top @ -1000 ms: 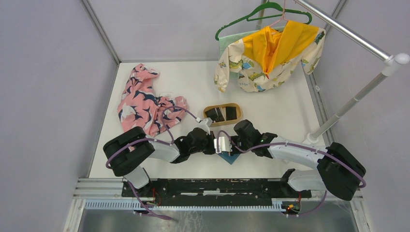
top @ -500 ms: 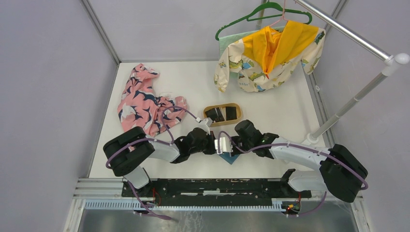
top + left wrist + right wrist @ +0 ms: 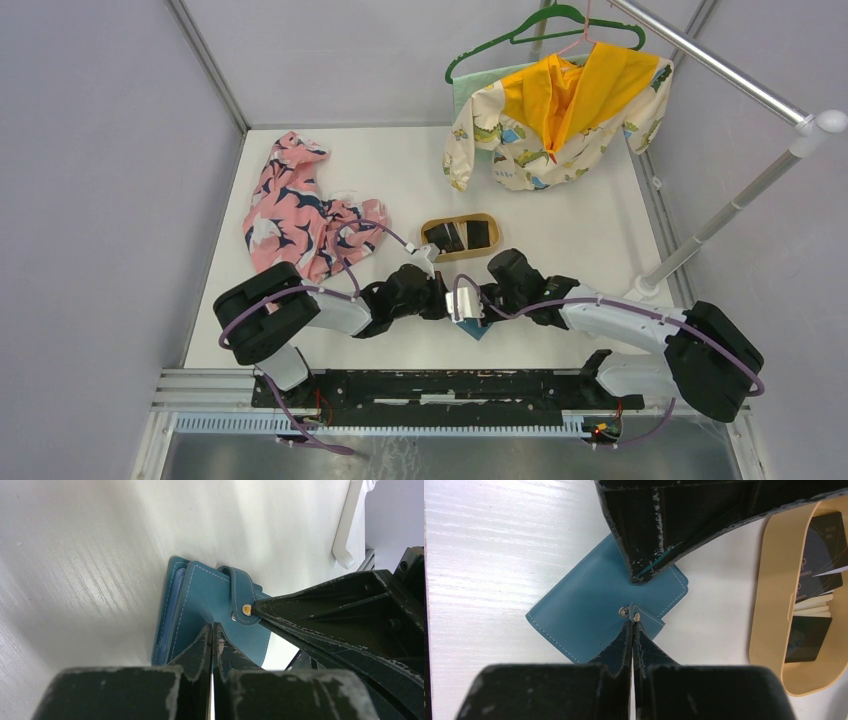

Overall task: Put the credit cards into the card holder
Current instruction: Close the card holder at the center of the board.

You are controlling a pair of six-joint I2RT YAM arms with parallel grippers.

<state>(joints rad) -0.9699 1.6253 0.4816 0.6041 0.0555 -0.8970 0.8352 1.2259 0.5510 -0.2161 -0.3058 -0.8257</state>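
Note:
The teal card holder lies closed on the white table, between both grippers; its corner shows in the top view. Its side tab arches over the snap. My left gripper is shut, its tips pressing on the holder's cover; it also shows in the right wrist view. My right gripper is shut, its tips touching the tab at the snap, seen from the left wrist too. Dark credit cards lie in the tan oval tray, apart from both grippers.
The tray sits just beyond the grippers. A pink patterned cloth lies at the left. A yellow and cream garment hangs on a pink hanger at the back right, under a metal rail.
The right gripper has shifted slightly right and nearer onto the holder's tab. The left arm and the holder have hardly moved.

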